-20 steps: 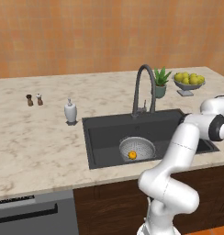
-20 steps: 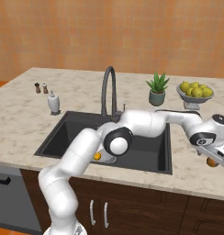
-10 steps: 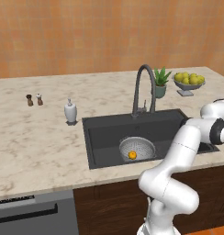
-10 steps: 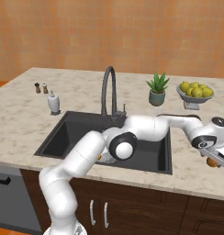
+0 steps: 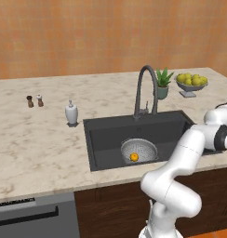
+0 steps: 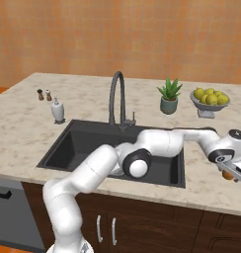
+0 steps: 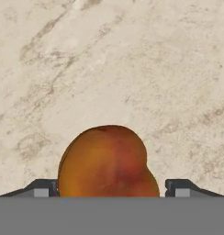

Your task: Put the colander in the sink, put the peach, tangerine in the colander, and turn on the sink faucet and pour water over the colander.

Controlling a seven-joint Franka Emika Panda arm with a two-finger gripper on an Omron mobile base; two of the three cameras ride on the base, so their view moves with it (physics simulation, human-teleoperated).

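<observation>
The peach (image 7: 107,160), orange-red, sits between my gripper's (image 7: 111,188) two dark fingertips, which press in close on both sides over the marble counter. From the right base view, the gripper (image 6: 231,170) hangs over the counter right of the sink (image 6: 78,143), with the peach (image 6: 227,174) under the hand. The colander (image 5: 139,148) stands in the sink (image 5: 106,135) near its front, with the tangerine (image 5: 134,157) inside it. The dark gooseneck sink faucet (image 5: 147,88) arches over the basin; no water stream shows.
A soap bottle (image 5: 71,113) and two small shakers (image 5: 34,101) stand left of the sink. A potted plant (image 6: 169,96) and a bowl of yellow-green fruit (image 6: 210,99) stand behind the hand at the back right. The counter's front edge is close to the gripper.
The hand and peach stay in place at the right of the counter. The arm's elbow has swung lower across the sink's front.
</observation>
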